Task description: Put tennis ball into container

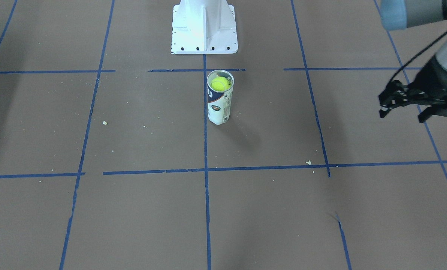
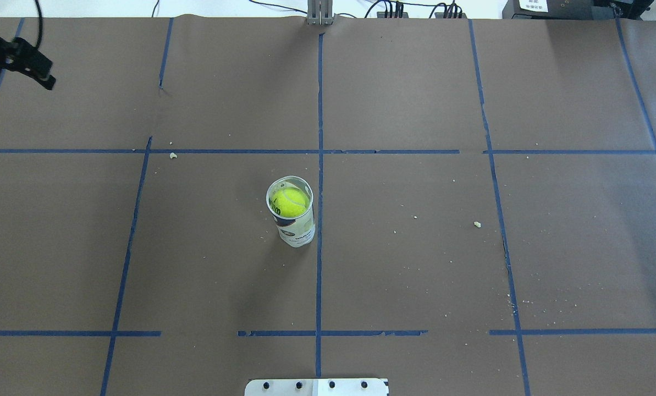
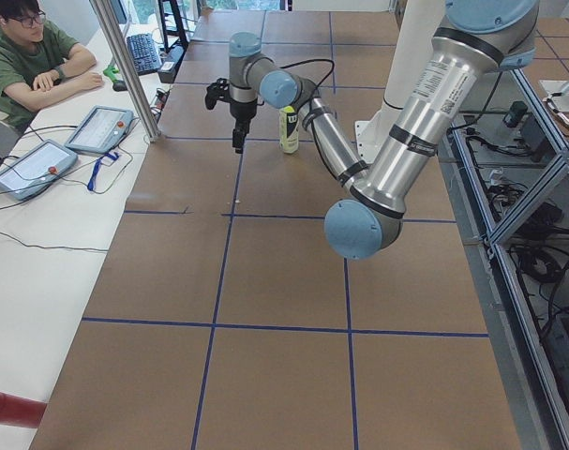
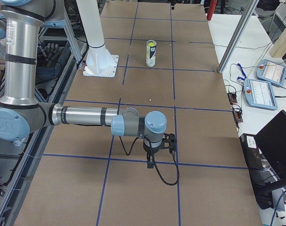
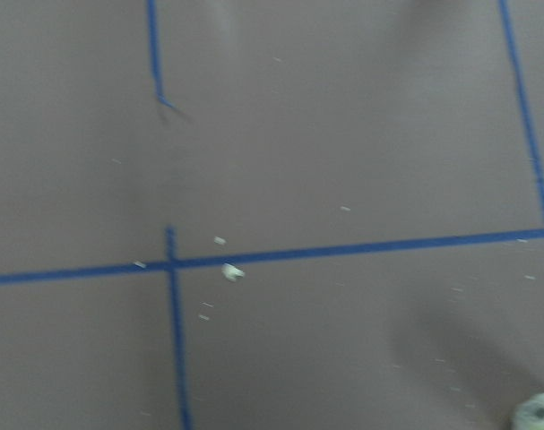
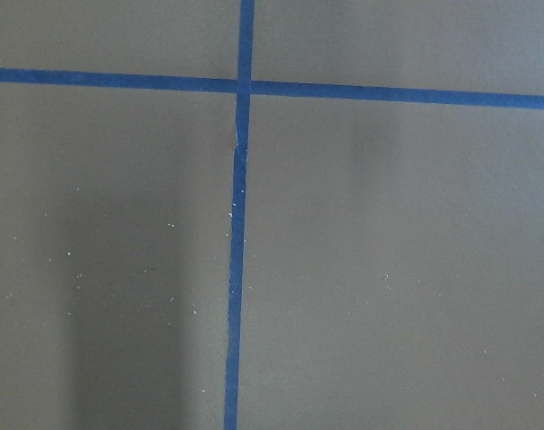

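Tennis ball [image 1: 221,84]: lower half hidden by the can [image 1: 219,108] wall; left gripper [image 1: 403,114]: wrist behind the fingers cut off by the front view's edge; right gripper [image 4: 154,155]: outside the front view; table [image 5: 343,134] below the left fingers: blurred in the wrist view.

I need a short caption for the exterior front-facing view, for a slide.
Tennis ball resting inside the upright container, with the left hand open and empty, far off to the side.
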Controlling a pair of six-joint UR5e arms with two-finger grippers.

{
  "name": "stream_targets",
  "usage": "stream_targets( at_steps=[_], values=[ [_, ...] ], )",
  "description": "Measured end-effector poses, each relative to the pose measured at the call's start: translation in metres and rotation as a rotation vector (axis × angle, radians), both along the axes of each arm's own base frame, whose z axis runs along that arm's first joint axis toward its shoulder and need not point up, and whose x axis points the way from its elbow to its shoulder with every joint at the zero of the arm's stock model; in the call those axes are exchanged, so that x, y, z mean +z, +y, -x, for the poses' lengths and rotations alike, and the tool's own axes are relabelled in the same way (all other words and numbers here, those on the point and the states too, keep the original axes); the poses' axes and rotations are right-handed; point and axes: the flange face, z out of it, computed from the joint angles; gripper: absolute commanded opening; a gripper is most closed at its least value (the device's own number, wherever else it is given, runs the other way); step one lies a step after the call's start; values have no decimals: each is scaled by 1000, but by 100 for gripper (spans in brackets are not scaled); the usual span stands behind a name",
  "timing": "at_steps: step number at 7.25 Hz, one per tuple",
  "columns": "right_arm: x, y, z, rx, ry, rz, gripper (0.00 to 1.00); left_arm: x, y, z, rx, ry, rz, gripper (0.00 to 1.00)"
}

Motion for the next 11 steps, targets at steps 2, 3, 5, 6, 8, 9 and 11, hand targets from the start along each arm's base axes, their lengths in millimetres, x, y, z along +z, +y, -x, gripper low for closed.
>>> stream_targets(
  at_steps=[2, 3, 5, 6, 8, 9, 11],
  values=[
    [0, 0, 0, 0, 0, 0, 100, 110, 14, 90, 29, -16, 8, 100],
    [0, 0, 0, 0, 0, 0, 100, 157, 38, 123, 20, -19, 25, 100],
    [0, 0, 0, 0, 0, 0, 100, 224, 91, 150, 13, 11, 80, 100],
    [0, 0, 0, 0, 0, 0, 100, 244, 115, 155, 10, 22, 106, 100],
    [0, 0, 0, 0, 0, 0, 100, 267, 146, 166, -12, 29, 149, 100],
    [0, 0, 0, 0, 0, 0, 100, 271, 150, 169, -21, 29, 153, 100],
    [0, 0, 0, 0, 0, 0, 100, 261, 144, 176, -40, 28, 127, 100]
  ],
)
